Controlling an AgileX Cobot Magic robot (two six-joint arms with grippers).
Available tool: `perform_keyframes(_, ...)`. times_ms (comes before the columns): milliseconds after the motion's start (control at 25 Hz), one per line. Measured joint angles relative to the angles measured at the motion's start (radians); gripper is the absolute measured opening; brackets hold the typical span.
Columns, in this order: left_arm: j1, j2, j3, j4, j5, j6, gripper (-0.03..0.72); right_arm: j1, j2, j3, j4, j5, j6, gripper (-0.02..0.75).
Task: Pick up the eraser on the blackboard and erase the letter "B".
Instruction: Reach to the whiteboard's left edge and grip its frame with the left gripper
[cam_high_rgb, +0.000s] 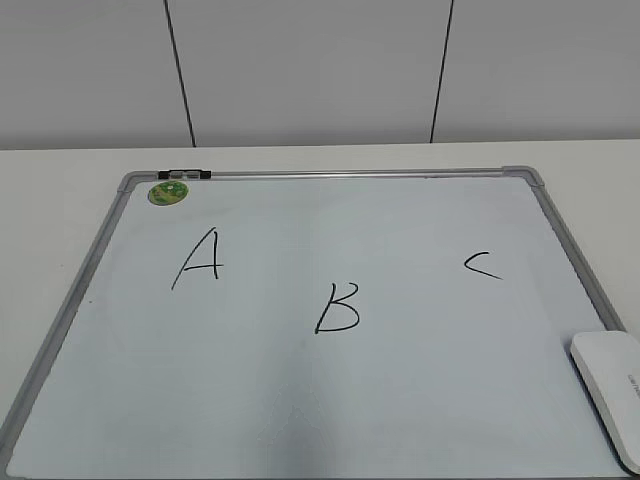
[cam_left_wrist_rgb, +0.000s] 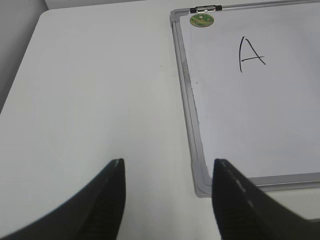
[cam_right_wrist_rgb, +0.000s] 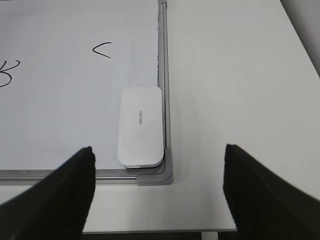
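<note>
The blackboard (cam_high_rgb: 330, 400) is a white board with a grey frame lying flat on the table. The black letter "B" (cam_high_rgb: 338, 308) is drawn near its middle; part of it shows at the left edge of the right wrist view (cam_right_wrist_rgb: 7, 73). The white eraser (cam_high_rgb: 612, 390) lies on the board's near right corner, also in the right wrist view (cam_right_wrist_rgb: 140, 126). My right gripper (cam_right_wrist_rgb: 159, 187) is open, near the table's front edge, short of the eraser. My left gripper (cam_left_wrist_rgb: 167, 195) is open and empty over the bare table, beside the board's near left corner (cam_left_wrist_rgb: 200, 187). Neither gripper shows in the exterior view.
A black "A" (cam_high_rgb: 198, 258) is on the board's left and a small "C" (cam_high_rgb: 481, 265) on its right. A round green sticker (cam_high_rgb: 168, 192) sits at the far left corner. The table's front edge (cam_right_wrist_rgb: 150, 231) is just below the right gripper.
</note>
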Motion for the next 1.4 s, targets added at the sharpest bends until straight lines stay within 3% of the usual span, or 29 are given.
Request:
perform_keyframes(640,0.0,0.042,-0.004,0.014,-0.003,0.0,0.42,0.0,0.0,0.0,0.0,0.0,0.0,0.59)
perform_keyframes(1080,0.0,0.54,-0.078,0.016,-0.129,0.0,0.42,0.0,0.0,0.0,0.0,0.0,0.0,0.59)
perform_keyframes(1400,0.0,0.903,-0.216,0.002,-0.204,0.0,0.42,0.0,0.0,0.0,0.0,0.0,0.0,0.59)
